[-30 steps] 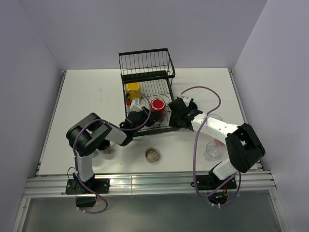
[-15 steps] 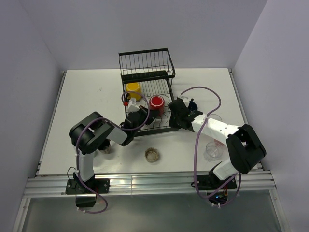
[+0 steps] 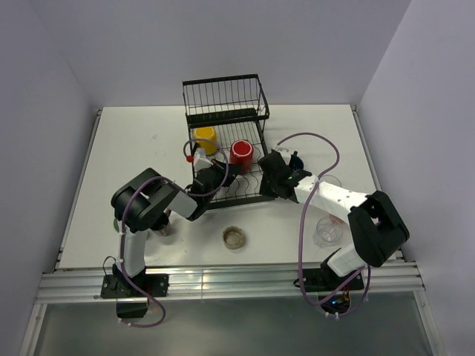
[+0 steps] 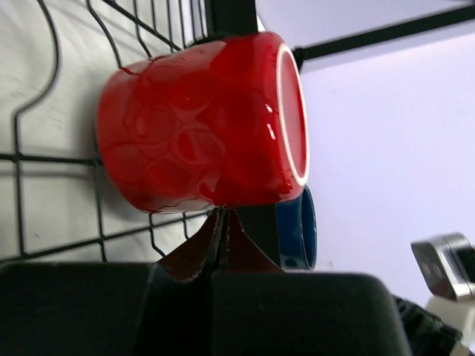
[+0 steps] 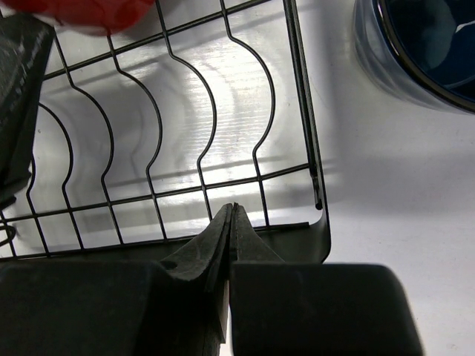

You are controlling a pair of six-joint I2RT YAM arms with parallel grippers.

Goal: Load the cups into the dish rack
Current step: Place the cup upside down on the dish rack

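A white table [image 3: 133,148] fills the floor of a booth with plain pale lavender walls [image 3: 67,44]. A metal rail [image 3: 237,282] runs along its near edge, where the two arm bases are bolted.

A dark cup [image 3: 165,227] stands on the left of the table, half hidden by the left arm, so I cannot tell its colour. The black wire dish rack [image 3: 223,100] sits at the far middle, its taller basket section at the far end. A yellow mug [image 3: 205,138] stands in the left of its low section. The left gripper [image 4: 223,221] reaches into that section from the near left with its fingers pressed together and nothing between them. Its tips are right at the side of the red mug [image 4: 200,126], which stands mouth down on the wires just beyond. On the bare table nearer the rail rests a low brownish glass [image 3: 234,237].

The right gripper [image 5: 231,213] is also closed tight and empty, its tips over the rack's near right corner. The navy mug [image 5: 415,44] stands on the table just outside the rack's right edge, beside this gripper. A clear glass [image 3: 326,231] stands further right, by the right arm.
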